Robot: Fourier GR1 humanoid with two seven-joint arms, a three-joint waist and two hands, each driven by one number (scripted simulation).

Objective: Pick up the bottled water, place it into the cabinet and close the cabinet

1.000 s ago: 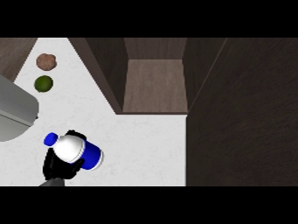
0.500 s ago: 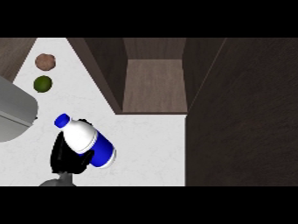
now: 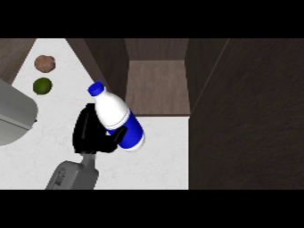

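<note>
The bottled water (image 3: 118, 118) is white with a blue cap and blue base. It is off the counter and tilted, its cap pointing up-left. My left hand (image 3: 88, 131) is shut on it from the left, with a fingertip showing over its lower body. The grey forearm enters from the lower edge. The open cabinet (image 3: 158, 84) lies just up-right of the bottle, its brown floor showing between dark walls. My right hand is not visible.
A broad dark wood panel (image 3: 259, 116) fills the right side. A large grey rounded shape (image 3: 3, 116) covers the left edge. A brown round item (image 3: 44, 63) and a green one (image 3: 42, 85) lie on the white counter (image 3: 154, 156) at the far left.
My left hand has carried the bottle up the view toward the cabinet's mouth. The bottle has tipped to show more of its side.
</note>
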